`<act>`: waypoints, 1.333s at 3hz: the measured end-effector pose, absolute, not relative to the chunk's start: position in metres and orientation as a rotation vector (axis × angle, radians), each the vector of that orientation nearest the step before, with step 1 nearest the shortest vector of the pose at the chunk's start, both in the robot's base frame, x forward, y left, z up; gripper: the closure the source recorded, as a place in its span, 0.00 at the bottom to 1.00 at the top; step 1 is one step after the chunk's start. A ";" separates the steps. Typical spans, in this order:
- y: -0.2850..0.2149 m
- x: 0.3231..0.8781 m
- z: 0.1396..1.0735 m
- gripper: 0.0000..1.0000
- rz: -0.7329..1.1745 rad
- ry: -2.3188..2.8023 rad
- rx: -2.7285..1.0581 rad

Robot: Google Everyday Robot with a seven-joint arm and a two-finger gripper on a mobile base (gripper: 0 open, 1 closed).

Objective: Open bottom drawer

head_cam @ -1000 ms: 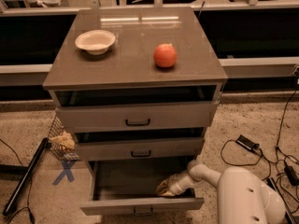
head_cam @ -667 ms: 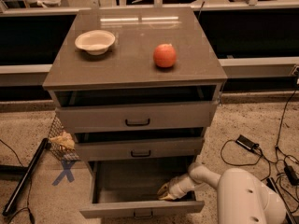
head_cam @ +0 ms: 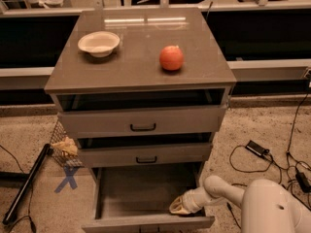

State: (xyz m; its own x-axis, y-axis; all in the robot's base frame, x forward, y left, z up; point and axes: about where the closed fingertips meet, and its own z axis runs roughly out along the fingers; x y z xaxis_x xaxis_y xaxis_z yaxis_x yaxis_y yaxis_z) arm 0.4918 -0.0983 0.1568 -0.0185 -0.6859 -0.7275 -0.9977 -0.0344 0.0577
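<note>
The bottom drawer point(head_cam: 146, 222) of the grey-brown cabinet stands pulled far out, and its plain grey inside point(head_cam: 138, 191) shows. Its black handle is only partly in view at the bottom edge. My gripper point(head_cam: 179, 207) reaches from the right into the drawer's front right corner, just behind the drawer front. The white arm point(head_cam: 228, 191) comes in from the lower right.
The top drawer point(head_cam: 141, 120) and middle drawer point(head_cam: 143, 154) stand slightly out. A white bowl point(head_cam: 98, 43) and an orange-red fruit point(head_cam: 171, 58) sit on the cabinet top. A wire basket point(head_cam: 63, 147), a black pole point(head_cam: 26, 183) and a blue floor mark point(head_cam: 68, 177) lie left; cables point(head_cam: 262, 154) lie right.
The bottom drawer has slid a little further out towards the camera, and my gripper has moved with it, staying in its front right corner.
</note>
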 end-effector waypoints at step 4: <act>-0.122 0.434 0.246 1.00 0.806 1.570 -1.653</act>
